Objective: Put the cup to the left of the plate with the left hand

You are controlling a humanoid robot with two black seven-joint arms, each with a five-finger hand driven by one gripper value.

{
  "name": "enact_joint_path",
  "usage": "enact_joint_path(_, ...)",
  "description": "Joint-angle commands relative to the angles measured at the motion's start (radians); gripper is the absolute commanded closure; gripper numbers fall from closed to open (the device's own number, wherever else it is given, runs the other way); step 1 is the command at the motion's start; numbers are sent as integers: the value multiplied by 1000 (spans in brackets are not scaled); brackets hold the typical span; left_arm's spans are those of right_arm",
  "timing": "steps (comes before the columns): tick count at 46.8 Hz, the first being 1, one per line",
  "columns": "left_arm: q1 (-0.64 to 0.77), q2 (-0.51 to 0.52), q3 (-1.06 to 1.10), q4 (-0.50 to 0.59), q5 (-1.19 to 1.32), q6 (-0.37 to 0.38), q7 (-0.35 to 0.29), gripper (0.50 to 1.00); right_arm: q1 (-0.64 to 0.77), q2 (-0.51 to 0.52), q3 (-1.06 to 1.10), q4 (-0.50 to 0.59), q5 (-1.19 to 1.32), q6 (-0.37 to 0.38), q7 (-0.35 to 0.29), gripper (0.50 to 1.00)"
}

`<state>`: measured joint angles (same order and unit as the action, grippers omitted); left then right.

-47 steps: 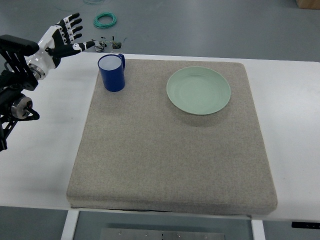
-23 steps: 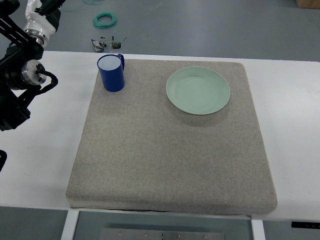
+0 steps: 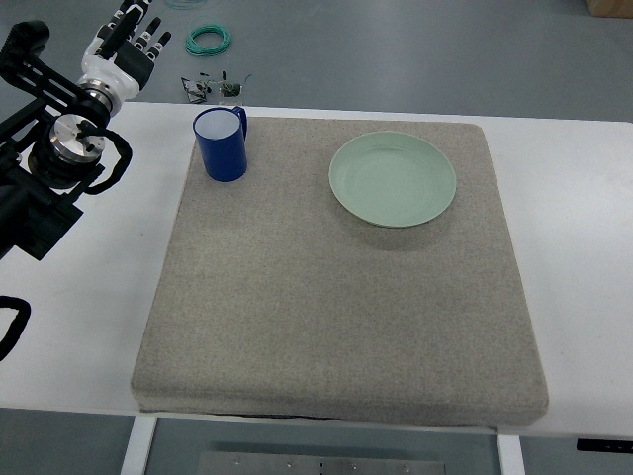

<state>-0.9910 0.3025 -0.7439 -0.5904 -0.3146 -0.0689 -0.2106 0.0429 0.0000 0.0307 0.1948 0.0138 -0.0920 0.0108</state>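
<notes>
Left robot hand: at the far left corner, raised past the bench edge, fingers apart and holding nothing. Its arm enters from the left edge. It is well apart from the cup, so the grasp looks over rather than pending.

Cup: blue, white inside, upright on the mat near its far left corner, handle turned to the far right. It stands well left of the plate with bare mat between, which by my reading meets the task.

Mat: grey felt pad covering most of the bench, likely laid to cushion and steady the crockery.

Plate: pale green, empty, flat on the far right part of the mat; it serves as the reference for the cup's spot.

Cable coil: green, on the floor beyond the bench, unrelated to the task.

Right robot hand: not visible.
</notes>
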Motion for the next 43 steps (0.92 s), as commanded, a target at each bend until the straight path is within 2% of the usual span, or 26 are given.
enact_joint_path(1,5,3,0,6,-3,-107,0,508,0,0,0,0,0,0,0,566)
enact_joint_path(5,5,0,1,43,-1,-152,-1,508,0,0,0,0,0,0,0,566)
enact_joint_path(43,-26,0,6,63,16,-154,-6,506,0,0,5,0,8,3,0,566)
